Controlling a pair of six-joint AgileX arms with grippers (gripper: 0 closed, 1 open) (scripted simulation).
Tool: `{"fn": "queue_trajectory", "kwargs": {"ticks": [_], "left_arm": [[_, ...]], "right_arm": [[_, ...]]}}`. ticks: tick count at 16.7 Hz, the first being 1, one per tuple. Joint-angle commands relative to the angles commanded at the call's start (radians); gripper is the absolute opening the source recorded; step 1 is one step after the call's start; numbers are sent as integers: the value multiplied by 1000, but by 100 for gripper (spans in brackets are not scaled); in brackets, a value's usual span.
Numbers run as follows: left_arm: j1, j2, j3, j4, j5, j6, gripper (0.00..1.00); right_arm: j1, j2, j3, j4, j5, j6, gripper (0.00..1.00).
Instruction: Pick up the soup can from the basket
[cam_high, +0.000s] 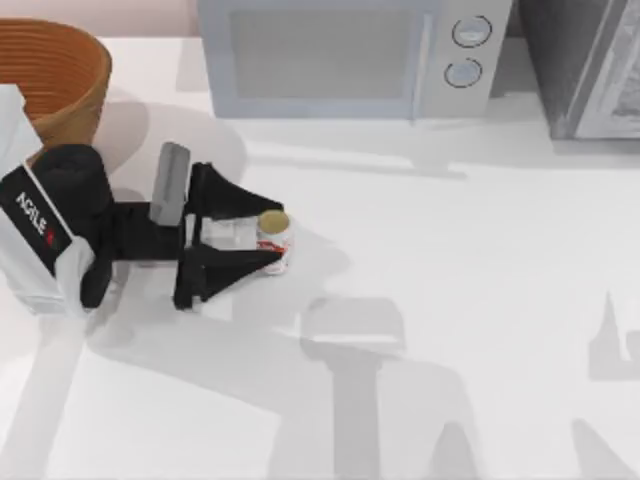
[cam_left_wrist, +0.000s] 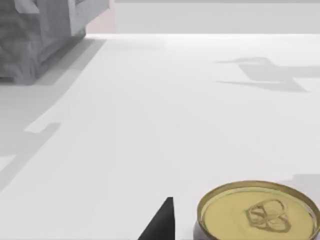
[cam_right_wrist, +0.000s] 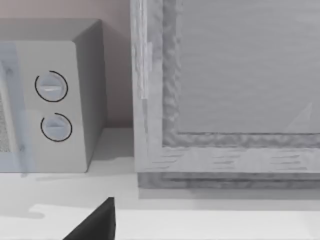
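1. Left gripper (cam_high: 262, 236): fingers (cam_high: 232, 196) closed to a narrow gap around the soup can (cam_high: 273, 240), one black finger on each side of it.
2. Soup can is upright, gold pull-tab top up, red and white label on its side; in the left wrist view the can top (cam_left_wrist: 257, 212) sits just beside a dark fingertip (cam_left_wrist: 161, 222).
3. Can is outside the basket (cam_high: 55, 78), well apart from it, over the white counter (cam_high: 450, 300). Cannot tell if the can base touches the counter or hangs just above it.
4. Left arm reaches toward the can from the side of the basket, white link marked AGILEX just below the basket.
5. Basket sits at the counter's far left corner, partly cut off by the frame edge.
6. Microwave (cam_high: 350, 55) stands to the right of the basket at the back; a grey box (cam_high: 585, 65) stands right of that.
7. Right wrist view faces the microwave dials (cam_right_wrist: 52, 107) and the grey box; one dark fingertip (cam_right_wrist: 97, 222) at the frame edge; cannot tell how the right fingers stand.
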Motion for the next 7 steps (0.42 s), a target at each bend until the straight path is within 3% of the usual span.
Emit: {"fn": "queue_trajectory", "kwargs": {"ticks": [2,7], "left_arm": [[0,0,0,0,0,0,100],[0,0,0,0,0,0,100]], "right_arm": [[0,0,0,0,0,0,100],[0,0,0,0,0,0,100]]}}
